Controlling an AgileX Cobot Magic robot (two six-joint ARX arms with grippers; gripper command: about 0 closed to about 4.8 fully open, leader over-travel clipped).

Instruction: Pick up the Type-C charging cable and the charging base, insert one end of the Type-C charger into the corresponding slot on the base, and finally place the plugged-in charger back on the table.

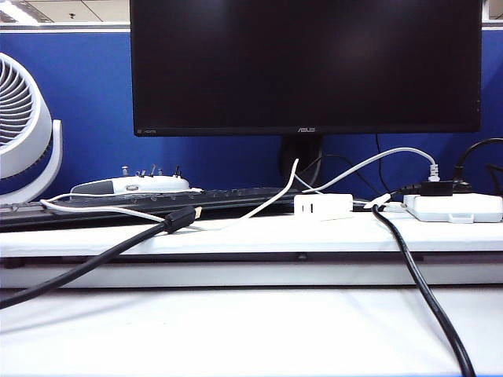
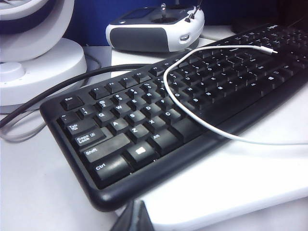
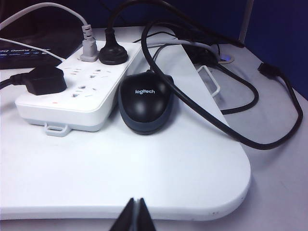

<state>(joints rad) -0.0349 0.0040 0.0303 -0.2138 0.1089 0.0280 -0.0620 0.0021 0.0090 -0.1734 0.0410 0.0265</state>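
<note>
Type-C charging cable (image 2: 192,103) is seen draped across the black keyboard (image 2: 144,125), untouched by the clenched, empty left gripper (image 2: 131,219), while the right gripper (image 3: 134,215), likewise clenched and empty, is held before the power strip (image 3: 77,91); the charging base (image 1: 322,206) is set on the table (image 1: 236,236).

One monitor (image 1: 305,64). One fan (image 1: 23,129). One keyboard (image 2: 159,115). One grey-white controller (image 2: 155,30) behind it. One charging base (image 1: 322,206), white block, two dark slots. One Type-C charging cable (image 2: 202,91), thin, white, looped over the keys. One thick black cable (image 1: 102,255) with a gold tip. One power strip (image 3: 79,86); three plugs in it: two black, one grey-white. One mouse (image 3: 146,102). Two grippers: left gripper (image 2: 132,219), right gripper (image 3: 135,216), jaws together on both.
</note>
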